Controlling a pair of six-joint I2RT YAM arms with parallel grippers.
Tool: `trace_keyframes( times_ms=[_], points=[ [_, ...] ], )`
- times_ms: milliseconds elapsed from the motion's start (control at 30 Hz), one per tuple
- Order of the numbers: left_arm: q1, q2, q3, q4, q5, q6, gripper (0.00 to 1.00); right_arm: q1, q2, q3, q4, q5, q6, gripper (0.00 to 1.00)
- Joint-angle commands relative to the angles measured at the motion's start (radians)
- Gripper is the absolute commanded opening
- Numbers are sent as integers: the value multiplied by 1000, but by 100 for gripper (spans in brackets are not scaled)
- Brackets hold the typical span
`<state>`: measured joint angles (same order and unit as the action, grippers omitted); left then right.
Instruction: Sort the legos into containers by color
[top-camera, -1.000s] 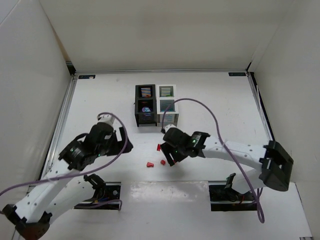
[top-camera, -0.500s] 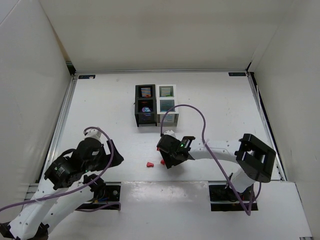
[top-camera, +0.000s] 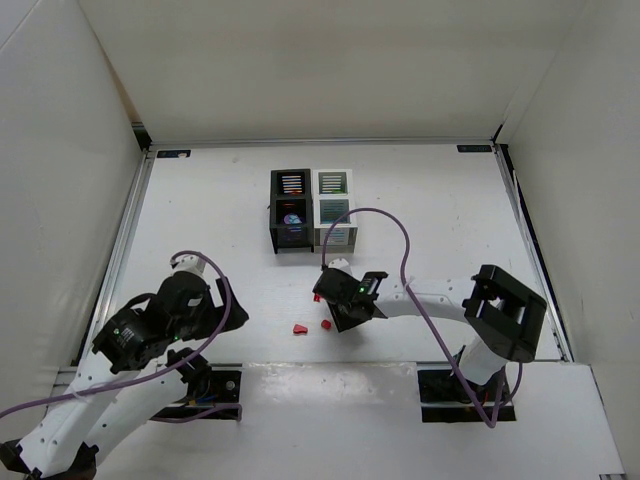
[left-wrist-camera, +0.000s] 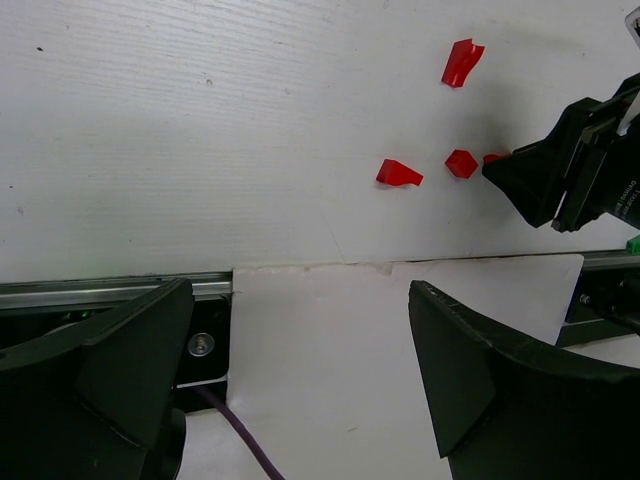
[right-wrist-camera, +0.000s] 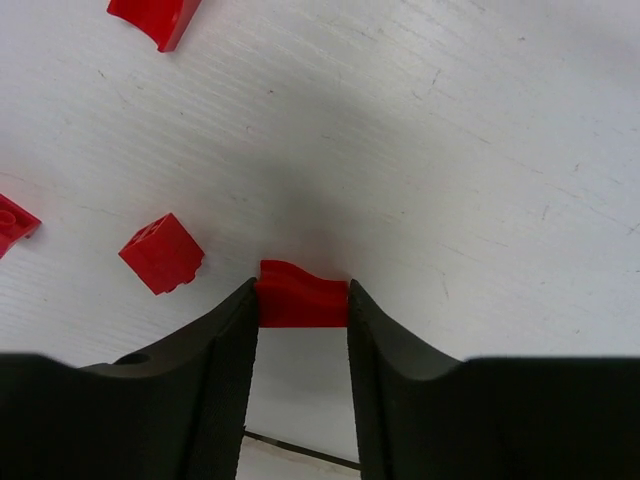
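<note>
Right fingers (right-wrist-camera: 215, 360) had dropped by the counter's (top-camera: 450, 200) near edge, pinching a red lego (right-wrist-camera: 303, 295), seemingly ready to lift; left fingers (left-wrist-camera: 490, 370) gaped wide.

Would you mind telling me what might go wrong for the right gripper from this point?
The right gripper pinches the wavy-topped red plastic brick only with its very fingertips, so it may slip out on lifting. The small red cube-shaped brick lies close beside one finger and may get nudged.
</note>
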<state>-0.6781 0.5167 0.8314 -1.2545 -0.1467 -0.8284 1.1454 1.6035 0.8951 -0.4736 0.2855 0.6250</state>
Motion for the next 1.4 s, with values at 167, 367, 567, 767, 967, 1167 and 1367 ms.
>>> trace_keyframes(
  times_ms=[167, 367, 567, 767, 967, 1167, 1367],
  points=[
    [-6, 26, 28, 29, -11, 5, 100, 7, -48, 50, -56, 44, -31, 29],
    [-5, 65, 8, 84, -8, 5, 100, -36, -96, 281, -157, 51, -160, 29],
    [-5, 111, -5, 118, -16, 6, 100, -202, 25, 635, -126, -132, -362, 30],
    [-5, 164, -2, 141, -13, 15, 100, -318, 314, 1145, -167, -189, -495, 30],
    [-3, 226, 21, 145, -36, 55, 100, -413, 604, 1473, -199, -351, -463, 32],
    [-3, 244, 6, 173, -16, 75, 100, -438, 668, 1490, -116, -425, -447, 34],
    [-3, 276, -2, 199, 7, 75, 100, -441, 696, 1493, -114, -433, -433, 59]
  ],
)
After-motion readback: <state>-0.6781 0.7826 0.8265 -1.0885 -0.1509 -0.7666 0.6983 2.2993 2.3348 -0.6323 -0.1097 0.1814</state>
